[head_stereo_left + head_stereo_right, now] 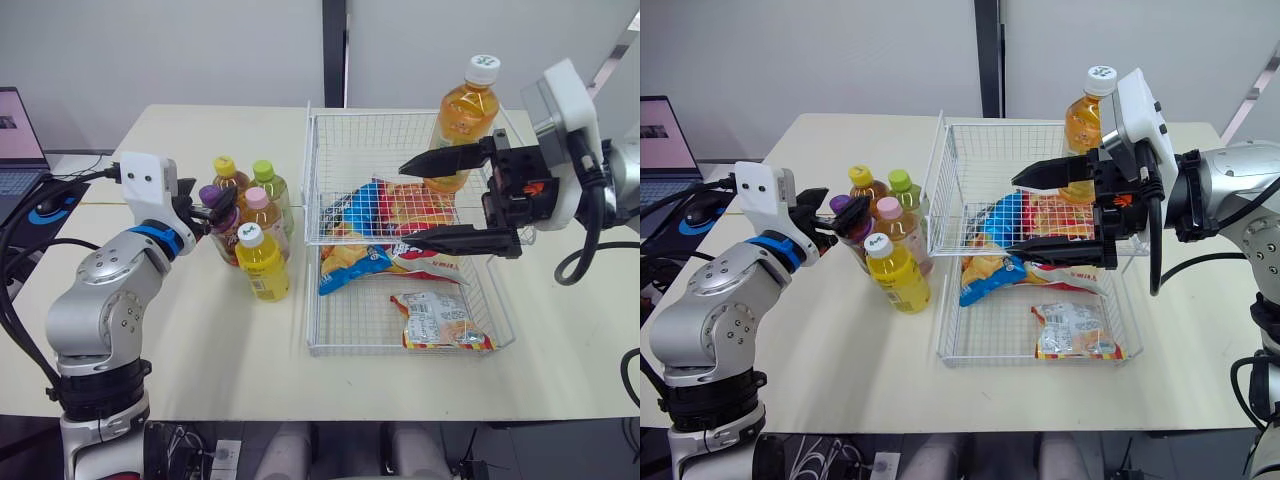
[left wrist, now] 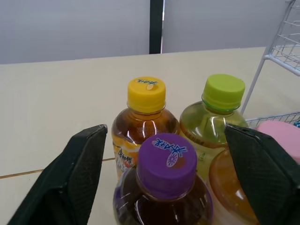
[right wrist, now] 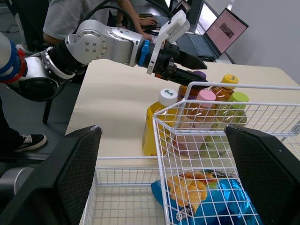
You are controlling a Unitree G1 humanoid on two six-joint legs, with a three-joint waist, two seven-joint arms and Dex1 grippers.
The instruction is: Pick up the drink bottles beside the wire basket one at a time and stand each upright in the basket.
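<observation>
Several drink bottles stand clustered just left of the wire basket (image 1: 311, 215): a yellow-capped one (image 1: 227, 171), a green-capped one (image 1: 266, 180), a purple-capped one (image 2: 167, 164), a pink-capped one (image 1: 259, 204) and a white-capped yellow one (image 1: 262, 262). My left gripper (image 1: 214, 212) is open, with one finger on each side of the purple-capped bottle near its cap. An orange bottle (image 1: 468, 102) with a white cap stands upright at the basket's far right corner. My right gripper (image 1: 398, 200) hangs open over the basket, empty, just in front of that bottle.
Snack bags (image 1: 352, 258) and a small packet (image 1: 440, 320) lie on the basket floor. A laptop (image 1: 18, 140) and cables sit at the far left. In the right wrist view, people sit beyond the table (image 3: 117, 108).
</observation>
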